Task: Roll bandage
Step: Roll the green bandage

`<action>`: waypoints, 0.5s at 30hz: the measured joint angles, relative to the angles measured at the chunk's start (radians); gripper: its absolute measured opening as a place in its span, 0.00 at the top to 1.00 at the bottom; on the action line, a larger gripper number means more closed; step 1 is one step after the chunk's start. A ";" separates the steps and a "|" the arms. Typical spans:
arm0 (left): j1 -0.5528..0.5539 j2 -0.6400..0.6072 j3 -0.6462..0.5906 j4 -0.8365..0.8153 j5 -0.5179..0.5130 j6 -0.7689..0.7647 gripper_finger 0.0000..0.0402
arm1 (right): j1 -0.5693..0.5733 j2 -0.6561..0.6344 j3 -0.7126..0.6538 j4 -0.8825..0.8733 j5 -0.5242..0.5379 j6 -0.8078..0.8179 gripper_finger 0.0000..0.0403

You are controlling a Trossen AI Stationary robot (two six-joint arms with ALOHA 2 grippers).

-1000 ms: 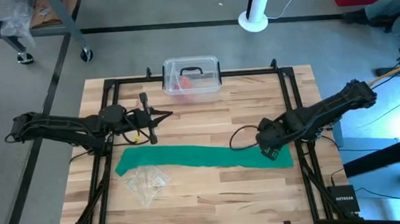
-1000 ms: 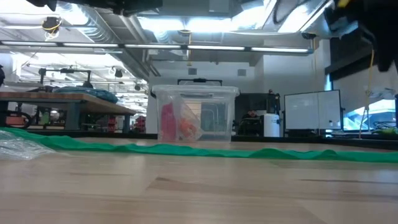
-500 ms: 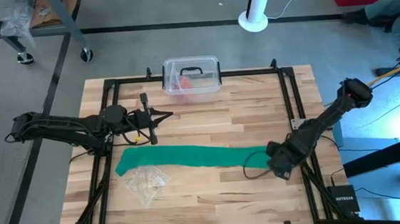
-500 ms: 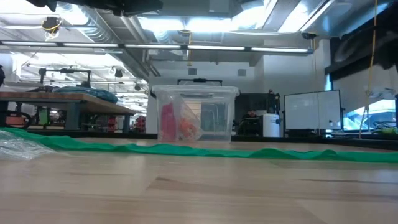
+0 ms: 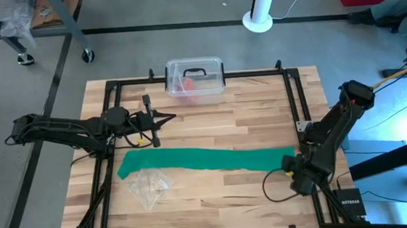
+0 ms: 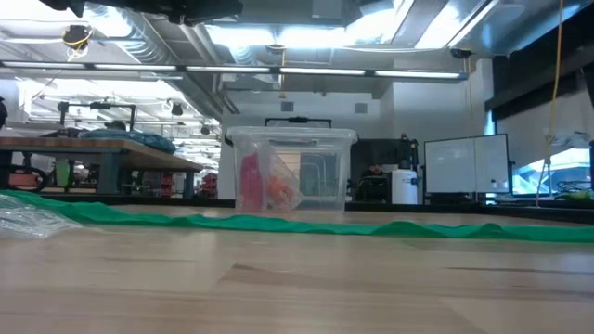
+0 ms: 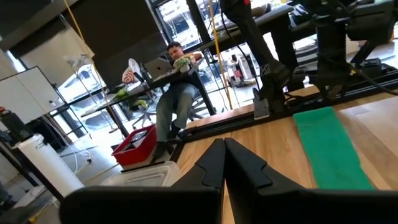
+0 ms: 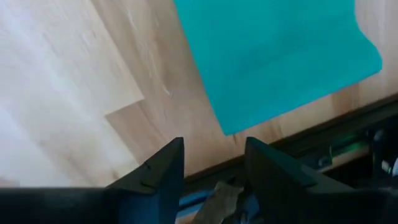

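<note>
Long green stretchy cloth bandage (image 5: 206, 160) lies flat across mid-frame of the wooden desk (image 5: 211, 113), unrolled. Right tool (image 5: 293, 171), lower right, fingers apart, empty. Left tool (image 5: 167, 117) closed, parked upper left. Imo grab the end corner square, w/ both layers.

Right claw (image 8: 210, 163) (fingers parted, holding nothing) hangs over wood beside the bandage (image 8: 280, 56) end.

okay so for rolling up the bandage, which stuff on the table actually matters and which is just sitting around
Part of the job:
- green bandage, lying flat and unrolled
- right hand, open near the bandage's end

Just lying about:
- clear plastic box
- clear wrapper
</note>
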 joint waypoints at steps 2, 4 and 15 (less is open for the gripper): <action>0.000 0.000 0.000 0.000 0.000 0.000 1.00 | 0.021 0.031 0.000 0.007 0.026 -0.002 0.59; 0.000 0.000 0.000 0.001 0.000 0.011 1.00 | 0.039 0.062 0.000 0.012 0.055 -0.003 0.59; 0.003 0.000 0.000 0.002 0.000 0.043 1.00 | 0.102 0.258 0.003 0.004 0.111 -0.003 0.59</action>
